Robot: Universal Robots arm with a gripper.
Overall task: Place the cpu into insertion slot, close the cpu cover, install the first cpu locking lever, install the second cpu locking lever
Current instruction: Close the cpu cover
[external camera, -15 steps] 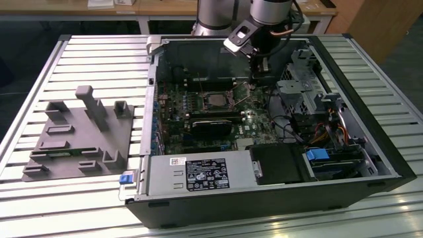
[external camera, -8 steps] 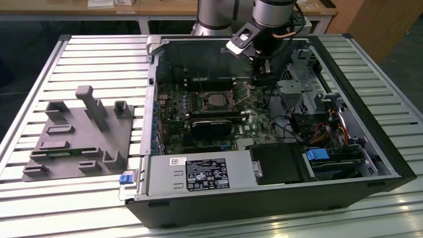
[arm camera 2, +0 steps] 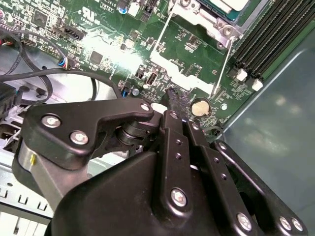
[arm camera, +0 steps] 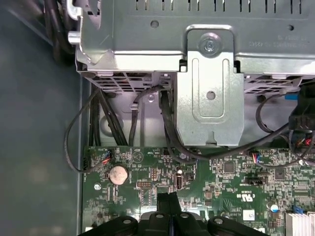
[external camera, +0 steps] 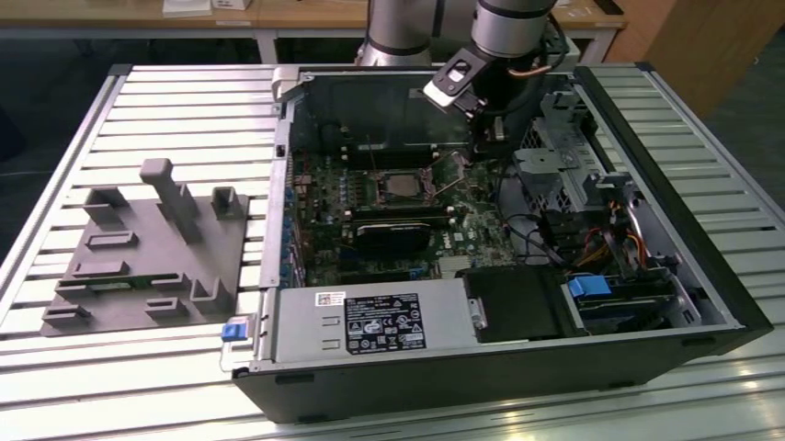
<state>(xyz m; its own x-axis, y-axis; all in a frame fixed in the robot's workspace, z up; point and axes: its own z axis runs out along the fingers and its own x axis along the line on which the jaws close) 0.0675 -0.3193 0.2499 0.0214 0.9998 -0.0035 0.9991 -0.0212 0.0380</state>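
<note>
Your work surface is a slatted metal table (external camera: 73, 367), with wooden desks (external camera: 307, 14) behind it. Going across the exterior view from its left: a grey moulded fixture tray (external camera: 147, 239) lies flat on the slats. Next comes the open computer case (external camera: 491, 390) on its side, with the silver power supply (external camera: 368, 323) at its near edge and the green motherboard (external camera: 325, 253) inside. The cpu (external camera: 400, 187) lies in the insertion slot (external camera: 426, 188) mid-board, flat, with its metal top up. It's square, so there's no long axis to call, and its edges run parallel to the board's. In the second wrist view the cpu cover (arm camera 2: 206, 17) frames the chip, and two thin wire levers (arm camera 2: 162, 32) run side by side from the socket toward the tool. I can't tell if they're latched. Your gripper (external camera: 487, 147) hangs just to the exterior view's right of the socket, between it and the grey drive cage (external camera: 552, 175). Its fingers (arm camera: 162, 202) are pressed together, and no part is seen between them. The tips sit low over the board near the coin battery (arm camera: 118, 173).
</note>
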